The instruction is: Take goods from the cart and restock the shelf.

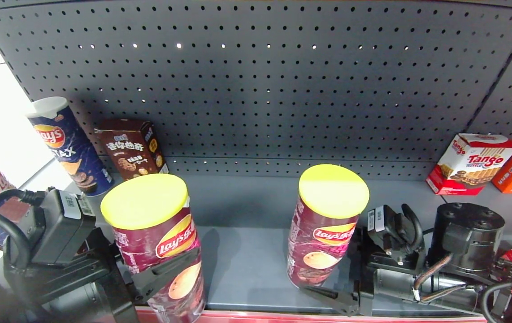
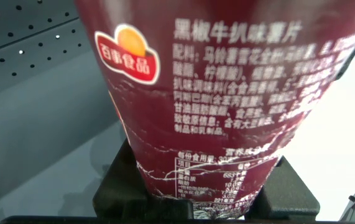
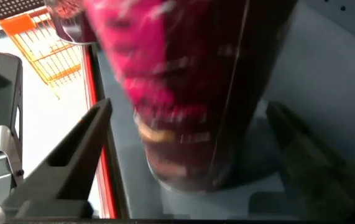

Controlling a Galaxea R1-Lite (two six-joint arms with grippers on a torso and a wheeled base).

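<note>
Shelf [image 1: 247, 255]: grey deck, perforated back panel.
Left can [image 1: 155, 237]: maroon, yellow lid, at the shelf's front edge.
Right can [image 1: 325, 229]: same type, upright on the shelf deck.
Left claw [image 2: 205, 202]: clamped on left can's lower body.
Right claw [image 3: 189, 124]: wide, fingers flanking right can, gaps visible.

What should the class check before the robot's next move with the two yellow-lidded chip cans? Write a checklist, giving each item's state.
1. Hold: the left gripper is shut on the left can: ok.
2. Placement: the right can stands on the shelf: ok.
3. Opening: the right gripper has its fingers spread, clear of the can on both sides: ok.
4. Room: bare shelf between the cans: ok.
5. Position: left can's base over the shelf board: cannot tell, it is at the front edge.
</note>
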